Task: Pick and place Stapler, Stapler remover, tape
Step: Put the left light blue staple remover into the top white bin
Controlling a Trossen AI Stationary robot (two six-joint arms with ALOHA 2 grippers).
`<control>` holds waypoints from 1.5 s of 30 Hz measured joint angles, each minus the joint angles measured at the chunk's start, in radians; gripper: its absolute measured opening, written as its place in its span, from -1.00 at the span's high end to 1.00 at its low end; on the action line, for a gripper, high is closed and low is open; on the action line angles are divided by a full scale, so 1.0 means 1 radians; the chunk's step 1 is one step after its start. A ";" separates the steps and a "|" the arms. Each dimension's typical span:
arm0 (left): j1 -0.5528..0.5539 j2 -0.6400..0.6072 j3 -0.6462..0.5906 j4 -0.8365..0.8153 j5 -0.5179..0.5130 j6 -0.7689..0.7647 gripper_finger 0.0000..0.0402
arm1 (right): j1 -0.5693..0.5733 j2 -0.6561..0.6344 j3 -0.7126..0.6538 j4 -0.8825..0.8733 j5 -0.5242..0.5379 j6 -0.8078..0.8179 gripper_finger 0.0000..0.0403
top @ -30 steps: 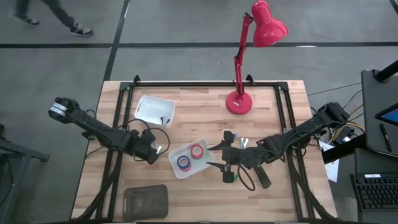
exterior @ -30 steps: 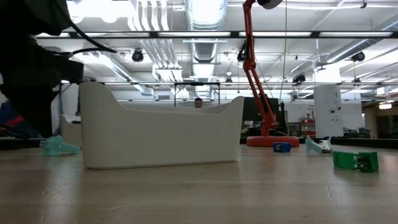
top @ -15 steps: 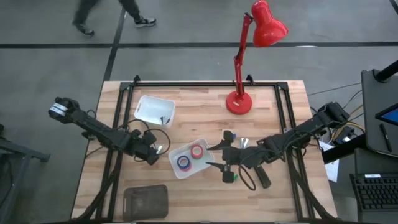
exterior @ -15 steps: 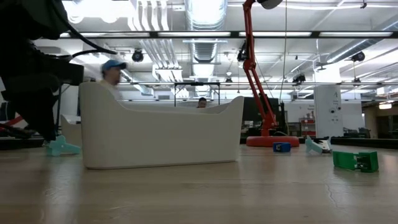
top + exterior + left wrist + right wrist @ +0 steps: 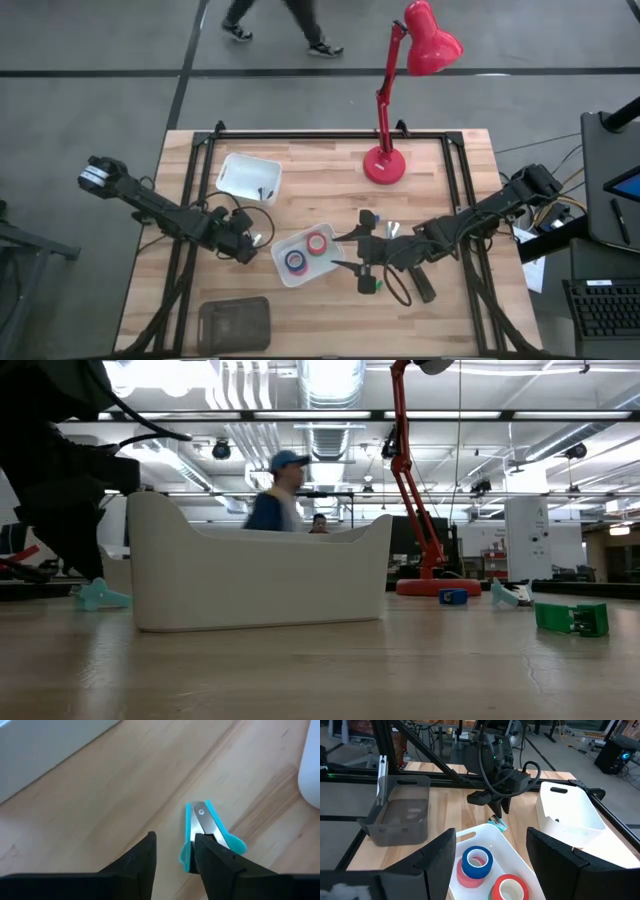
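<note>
Hovering low: left gripper (image 5: 174,851) over teal staple remover (image 5: 204,831), fingers slightly parted, gripping nothing.
Waiting partly open: right gripper (image 5: 490,862) beside white tray (image 5: 336,254) holding tape rolls (image 5: 478,861).

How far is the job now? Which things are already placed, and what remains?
Done: tape rolls lie in the middle white bin. In hand: nothing is gripped. The left end effector is low over a teal staple remover on the table, and the right end effector hangs open above the bin. Left: that remover, plus green and blue items on the table.
</note>
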 joint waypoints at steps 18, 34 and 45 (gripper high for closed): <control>0.000 -0.002 -0.028 0.028 0.020 0.009 0.89 | 0.000 0.000 0.000 0.000 0.000 0.003 -0.16; 0.000 -0.003 0.117 0.000 -0.114 0.219 0.97 | 0.000 0.000 0.000 -0.001 0.001 -0.001 -0.16; 0.004 -0.005 0.261 -0.129 -0.414 0.296 0.97 | 0.000 0.000 0.000 -0.001 0.001 -0.001 -0.16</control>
